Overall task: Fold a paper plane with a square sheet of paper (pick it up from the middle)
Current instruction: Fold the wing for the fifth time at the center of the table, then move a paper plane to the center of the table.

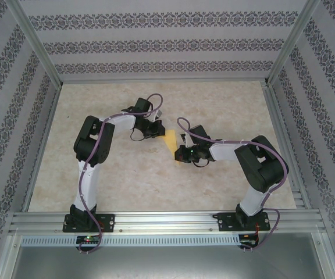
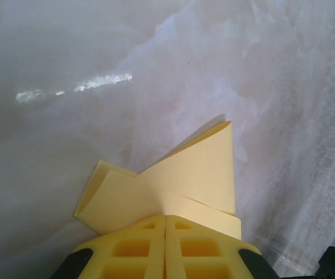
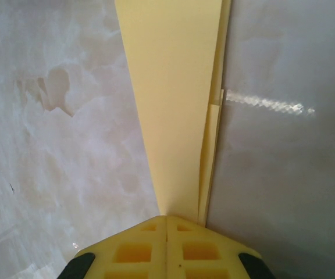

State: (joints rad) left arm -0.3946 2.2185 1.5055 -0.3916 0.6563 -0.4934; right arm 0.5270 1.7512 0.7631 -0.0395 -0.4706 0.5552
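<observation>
Right hand (image 3: 166,220) pinches matte, creased, tapering paper plane (image 3: 173,104)

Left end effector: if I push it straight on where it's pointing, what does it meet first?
The folded yellow paper it is pinching lies directly ahead of the left end effector; past that, the table, though depth is unclear.

You look at a robot test cell in a lab: aluminium frame posts (image 1: 32,40) at 11 and 1 o'clock, patterned wallpaper panels (image 1: 161,43) around a marble-look tabletop (image 1: 225,99), the left arm (image 1: 89,168) and right arm (image 1: 255,192) bolted on the rail (image 1: 167,221) at 6 o'clock.
</observation>
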